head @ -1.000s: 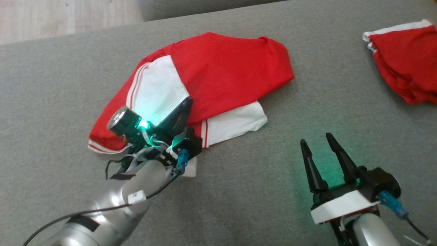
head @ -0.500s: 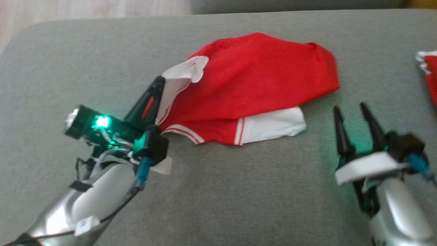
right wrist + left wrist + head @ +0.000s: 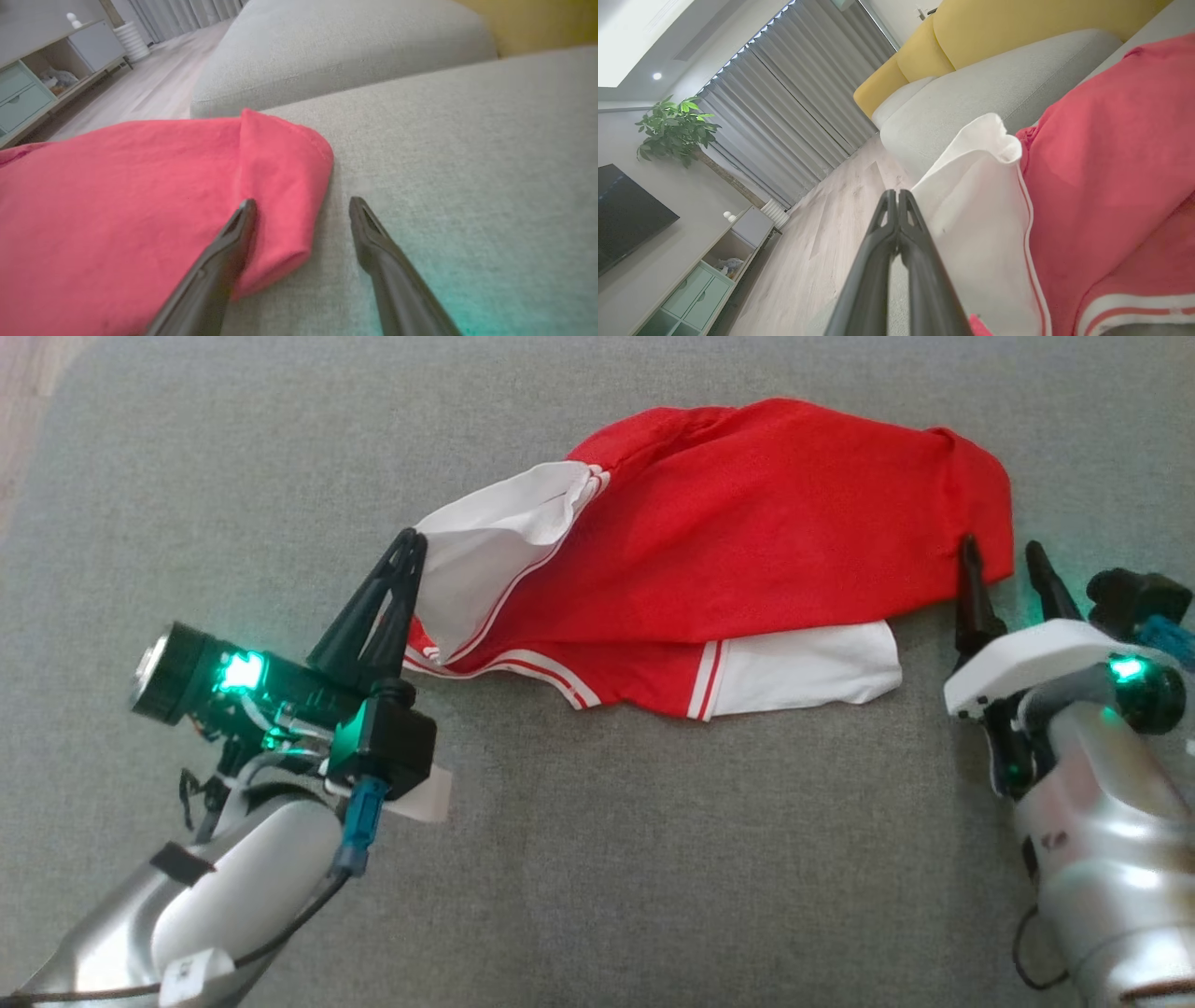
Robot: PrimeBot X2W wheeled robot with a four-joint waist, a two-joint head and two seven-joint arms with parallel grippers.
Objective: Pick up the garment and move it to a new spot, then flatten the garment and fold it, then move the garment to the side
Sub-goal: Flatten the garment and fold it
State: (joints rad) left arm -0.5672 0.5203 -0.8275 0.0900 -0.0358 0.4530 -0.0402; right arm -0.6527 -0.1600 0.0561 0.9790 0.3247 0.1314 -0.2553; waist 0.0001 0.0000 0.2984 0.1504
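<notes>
One garment [image 3: 747, 523], a red top with white sleeves, lies on the grey sofa cushion [image 3: 653, 859]. Two arms reach towards it, one end effector at each end.

Two white sleeves show. One sleeve [image 3: 495, 551] is at the garment's left end, lifted off the cushion and drawn towards the left end effector [image 3: 408, 537]. The other sleeve [image 3: 812, 667] pokes out flat from under the red body along the near edge, pointing right. Each sleeve meets the red cloth at a pair of thin stripes.

In the head view the garment's long axis runs left to right, from one end effector to the other, with the right end a little farther from the robot than the left. The red body is folded over itself and ends in a rounded corner on the right.

The left end effector has its two fingers pressed together, pinching the edge of the left sleeve. In the left wrist view the white cloth lies against the side of the closed fingers [image 3: 901, 219].

The right end effector [image 3: 1001, 546] has its two fingers spread apart and grips nothing. In the right wrist view one finger [image 3: 233, 233] is over the red corner and the other [image 3: 373, 233] is over bare cushion just beside the garment's edge.
</notes>
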